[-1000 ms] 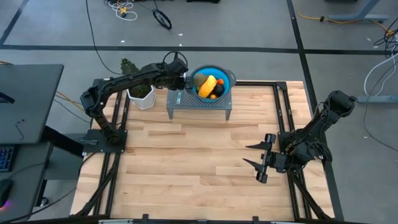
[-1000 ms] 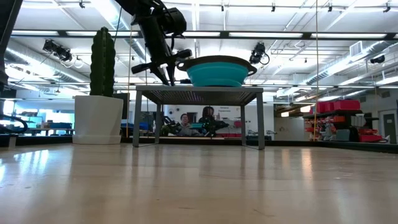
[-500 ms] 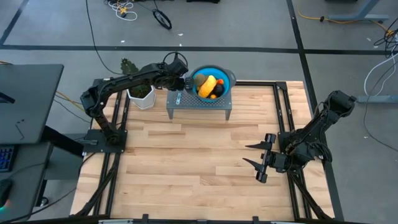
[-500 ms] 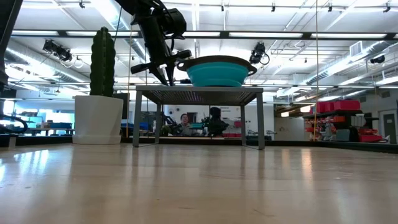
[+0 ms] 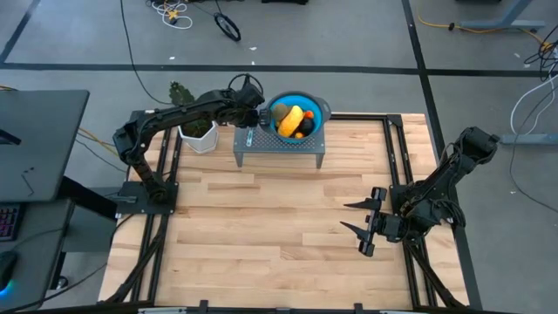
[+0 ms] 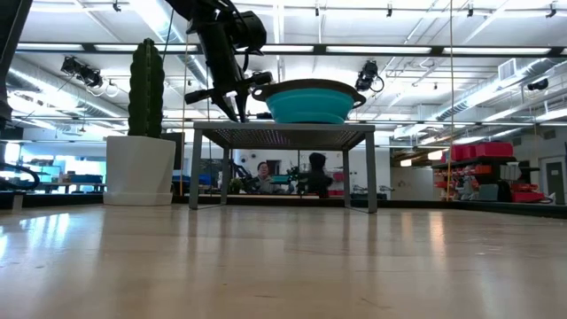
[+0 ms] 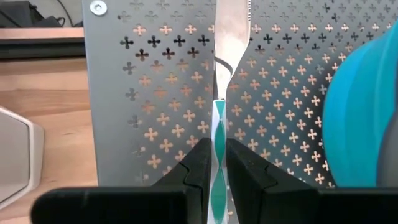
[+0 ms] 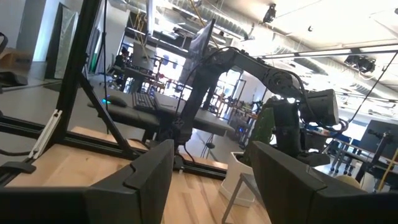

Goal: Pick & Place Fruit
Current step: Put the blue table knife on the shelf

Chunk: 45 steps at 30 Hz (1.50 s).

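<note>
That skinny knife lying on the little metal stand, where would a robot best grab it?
By the handle, from straight above. The knife lies flat on the perforated stand, so only its narrow sides offer a pinch. The left gripper already does this, its fingers closed across the green-and-white handle, beside the blue bowl.

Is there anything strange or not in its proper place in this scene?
Yes. The left end effector is shut on the knife lying on the perforated stand, not on any fruit. The fruit sits in the blue bowl.
</note>
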Each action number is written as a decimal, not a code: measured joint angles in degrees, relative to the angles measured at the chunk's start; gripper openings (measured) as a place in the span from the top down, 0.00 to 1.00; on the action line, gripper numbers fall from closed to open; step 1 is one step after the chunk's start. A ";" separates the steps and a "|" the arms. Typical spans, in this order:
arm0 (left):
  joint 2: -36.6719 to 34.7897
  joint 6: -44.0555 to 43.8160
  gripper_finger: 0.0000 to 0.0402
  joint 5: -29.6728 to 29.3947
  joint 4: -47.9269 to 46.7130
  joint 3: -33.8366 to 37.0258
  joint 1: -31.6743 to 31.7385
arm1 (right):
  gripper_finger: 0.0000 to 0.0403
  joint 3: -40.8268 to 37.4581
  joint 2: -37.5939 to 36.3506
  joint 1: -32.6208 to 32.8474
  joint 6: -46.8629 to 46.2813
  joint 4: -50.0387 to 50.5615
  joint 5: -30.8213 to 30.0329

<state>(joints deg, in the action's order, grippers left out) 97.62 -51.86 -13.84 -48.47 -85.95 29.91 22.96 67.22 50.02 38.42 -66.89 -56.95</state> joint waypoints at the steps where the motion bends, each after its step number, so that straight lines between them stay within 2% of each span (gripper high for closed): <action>1: 0.00 -0.09 0.88 0.27 -0.02 0.00 0.00 | 0.44 0.00 0.00 0.00 0.00 0.00 0.00; 10: 0.00 -0.38 0.88 -0.32 -0.07 0.00 -0.94 | 0.44 0.00 0.00 0.00 0.00 0.13 0.00; 31: -0.16 0.64 0.88 4.59 -0.39 0.00 -1.07 | 0.44 0.00 0.00 0.00 0.02 1.07 -0.01; 45: -1.20 -1.80 0.88 2.95 -3.85 -0.02 -1.07 | 0.44 0.00 0.02 0.02 0.00 1.09 -0.29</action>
<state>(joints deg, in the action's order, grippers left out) 96.42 -53.66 -10.89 -52.31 -85.97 28.84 22.96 67.24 50.04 38.41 -65.80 -57.24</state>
